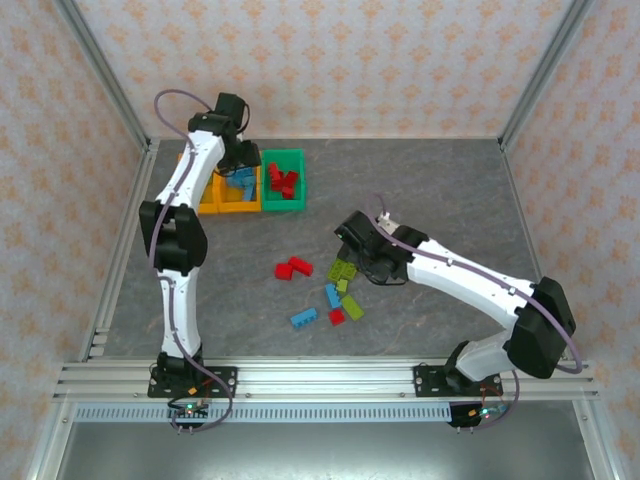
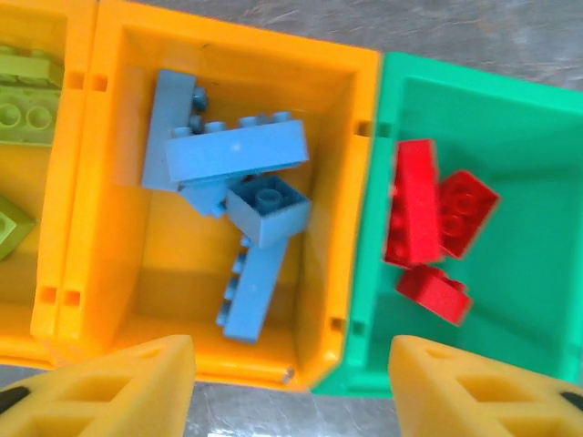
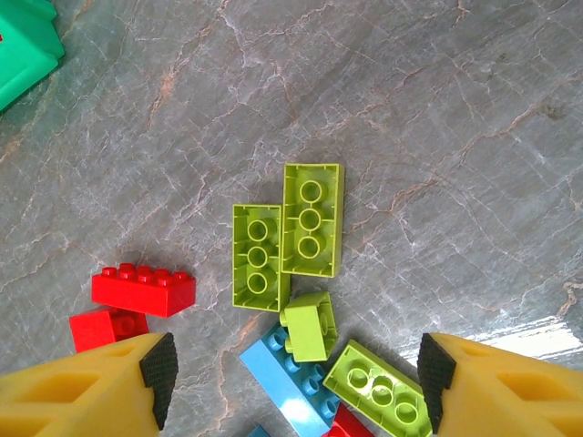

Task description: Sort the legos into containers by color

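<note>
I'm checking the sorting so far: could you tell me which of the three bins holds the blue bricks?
The middle bin, orange, holds the blue bricks; the other orange bin has lime bricks and the green bin has red bricks.

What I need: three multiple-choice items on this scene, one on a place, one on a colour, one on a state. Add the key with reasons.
1. Where do the sorted blue bricks lie?
A. in the orange bin next to the green bin
B. in the green bin
C. loose, outside the bins

2. What colour are the bricks in the green bin?
A. blue
B. red
C. lime

3. How does the right gripper stand?
A. shut on a red brick
B. shut on a blue brick
C. open, holding nothing

Key:
1 A: the left wrist view shows them inside the orange walls.
2 B: those seen there are all red.
3 C: its fingers stand wide apart with nothing gripped.
</note>
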Motion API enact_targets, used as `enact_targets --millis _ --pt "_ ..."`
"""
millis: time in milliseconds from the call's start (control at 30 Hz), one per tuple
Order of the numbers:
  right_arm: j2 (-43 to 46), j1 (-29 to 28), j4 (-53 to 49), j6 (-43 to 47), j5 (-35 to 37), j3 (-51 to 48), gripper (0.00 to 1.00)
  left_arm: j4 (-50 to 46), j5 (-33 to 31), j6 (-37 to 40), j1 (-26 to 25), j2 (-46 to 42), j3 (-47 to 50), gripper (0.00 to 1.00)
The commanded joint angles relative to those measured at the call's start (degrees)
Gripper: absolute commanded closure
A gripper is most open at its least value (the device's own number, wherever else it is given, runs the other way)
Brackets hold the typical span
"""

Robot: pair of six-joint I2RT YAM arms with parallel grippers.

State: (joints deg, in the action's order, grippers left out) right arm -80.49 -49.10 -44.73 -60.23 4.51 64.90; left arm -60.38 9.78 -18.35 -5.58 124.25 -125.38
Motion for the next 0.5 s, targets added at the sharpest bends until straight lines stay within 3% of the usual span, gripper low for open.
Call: enact_targets --millis 0,100,200,367,467 --pt "2.33 -0.38 -0.15 -0.37 1.83 -2.11 0.27 -2.90 7.67 -1.32 -3.18 -12.24 7.08 0.44" --pt "4.92 -0.34 2.77 -2.09 1.08 -6.68 0.26 -0.07 8.82 -0.44 -10.31 -21.33 17.59 0.45" --pt "8.79 -0.14 3.69 -4.55 0.85 -11.26 0.26 1.68 9.07 -1.46 -18.33 -24.80 23.91 0.45" --pt "15.53 0.14 0.52 -8.29 2.47 -16.38 0.25 4.52 8.80 -1.94 -28.88 -23.00 29.99 0.45" --pt "19.23 0.15 -1.18 -10.61 3.13 -18.71 0.26 6.11 8.60 -1.41 -32.07 -19.47 31.70 0.46"
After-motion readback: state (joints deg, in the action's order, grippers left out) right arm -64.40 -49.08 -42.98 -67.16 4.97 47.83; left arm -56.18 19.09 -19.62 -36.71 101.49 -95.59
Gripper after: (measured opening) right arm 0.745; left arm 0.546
